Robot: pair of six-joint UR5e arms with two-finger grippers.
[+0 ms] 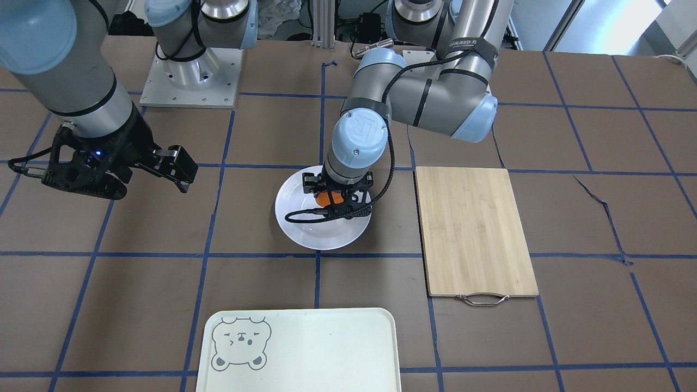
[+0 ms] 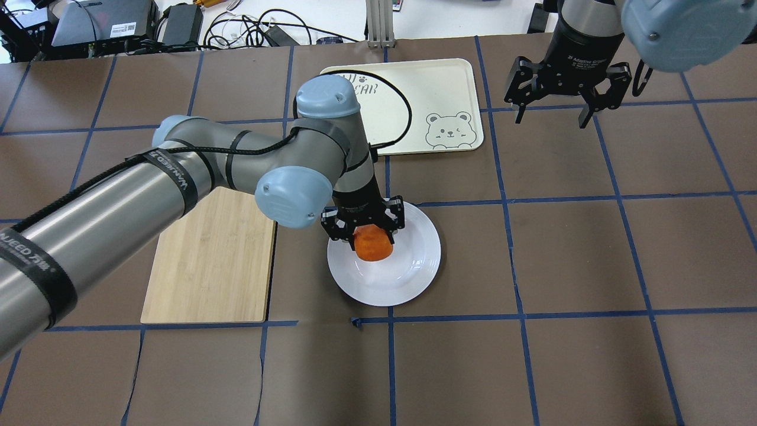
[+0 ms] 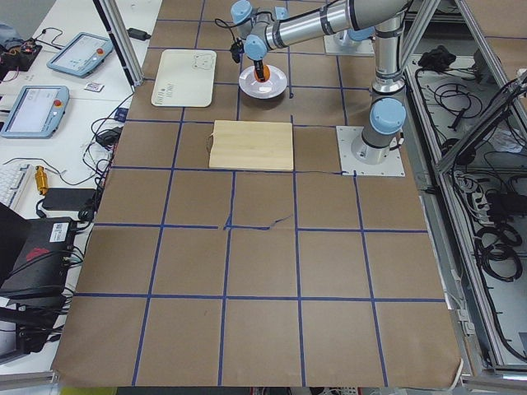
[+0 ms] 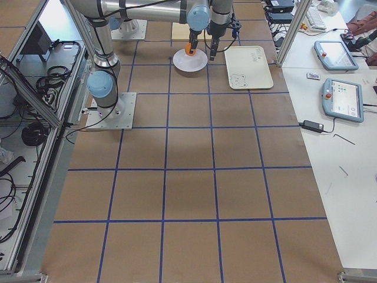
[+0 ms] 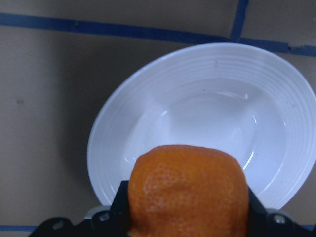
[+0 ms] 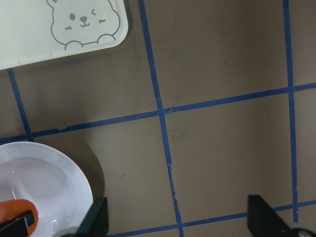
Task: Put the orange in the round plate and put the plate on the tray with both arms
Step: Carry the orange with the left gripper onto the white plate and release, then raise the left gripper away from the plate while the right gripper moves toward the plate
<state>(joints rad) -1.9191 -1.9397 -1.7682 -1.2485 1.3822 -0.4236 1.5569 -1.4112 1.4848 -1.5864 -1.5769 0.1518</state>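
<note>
Noted from the overhead view, left to right. A pale bamboo rectangular cutting board lay flat at the left, not in use. Just beside it, the left arm's black two-finger gripper pointed downward over the glossy white round plate, its jaws closed part-way around the small, bright, lumpy orange, one finger on each side of the fruit. The orange hung over the plate's inner slope, toward the rim nearer the board; whether it touched the plate could not be determined. Beyond the plate lay the cream-white rectangular tray with a grey bear drawing, apart from the plate and bare. At the right, the right arm's black two-finger gripper hung above the table with its jaws spread wide and nothing between them, well apart from the plate. Assessment: the orange appeared light and firm with a little give, its dimpled peel offering grip, but being round it would likely roll in the shallow well if the plate tilted. The plate appeared stiff, slick and breakable; it should probably be taken at opposite points of the wide rim, one gripper each side, and kept level.
</note>
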